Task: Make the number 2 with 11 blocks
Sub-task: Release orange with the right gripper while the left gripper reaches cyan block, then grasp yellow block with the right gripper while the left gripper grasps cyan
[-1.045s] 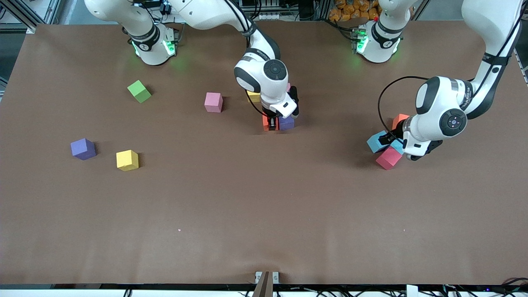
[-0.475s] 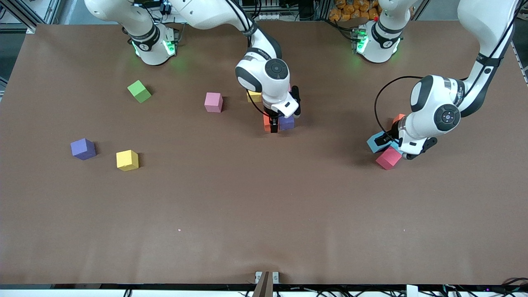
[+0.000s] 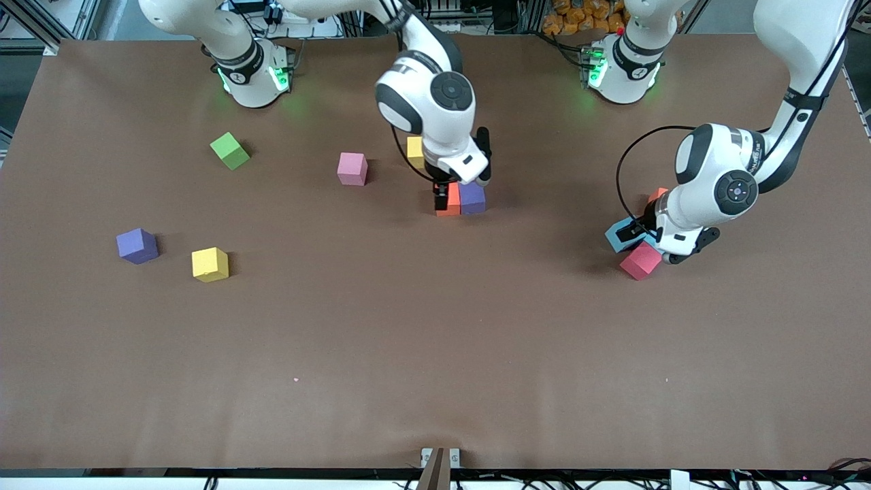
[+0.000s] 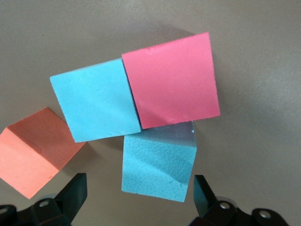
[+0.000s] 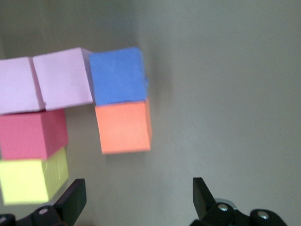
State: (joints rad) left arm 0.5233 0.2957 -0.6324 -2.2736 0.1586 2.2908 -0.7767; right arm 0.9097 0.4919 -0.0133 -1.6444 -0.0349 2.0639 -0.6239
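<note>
- The right pincer (image 3: 452,192) hangs released, fingers spread and holding nothing, over the partly built 2 at mid-surface.
- In that cluster an orange block (image 3: 447,201) touches a purple block (image 3: 472,198); the right wrist view shows two pink blocks (image 5: 44,84) in a row with the purple one, then a red block (image 5: 33,135) and a yellow block (image 5: 33,180) joined on.
- The left pincer (image 4: 141,195) is released too, low over a light blue block (image 4: 159,165) toward the left arm's end of the surface (image 3: 435,340).
- That block touches a second light blue block (image 4: 96,106) and a red one (image 4: 173,87); an orange-red block (image 4: 33,157) sits just beside them.
- Toward the right arm's end from the cluster lie a lone pink block (image 3: 352,168), a green cube (image 3: 230,150), a yellow block (image 3: 209,264) and a purple block (image 3: 137,246), all apart.
</note>
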